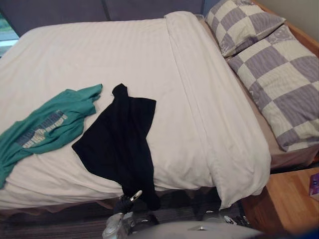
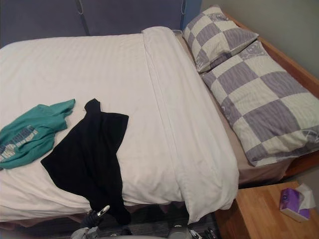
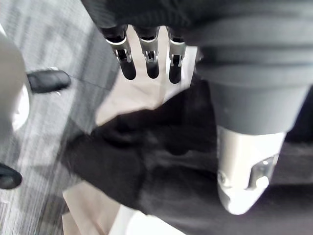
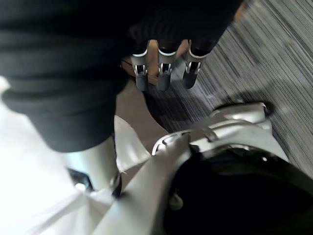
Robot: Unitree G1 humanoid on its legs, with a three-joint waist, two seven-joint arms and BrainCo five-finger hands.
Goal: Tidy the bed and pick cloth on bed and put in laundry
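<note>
The black cloth (image 1: pixel 117 142) lies on the bed (image 1: pixel 99 59), one corner hanging over the near edge. The left robot hand (image 3: pixel 149 56) hovers just over that corner, fingers straight and spread. A green shirt (image 1: pixel 47 124) lies beside the cloth. The right robot hand (image 4: pixel 164 71) hangs apart from the cloth, fingers straight.

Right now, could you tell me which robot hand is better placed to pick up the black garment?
Left, I'd say. The left robot hand hovers with straight fingers just over the black garment where it hangs off the bed; the right robot hand is open over the carpet.
</note>
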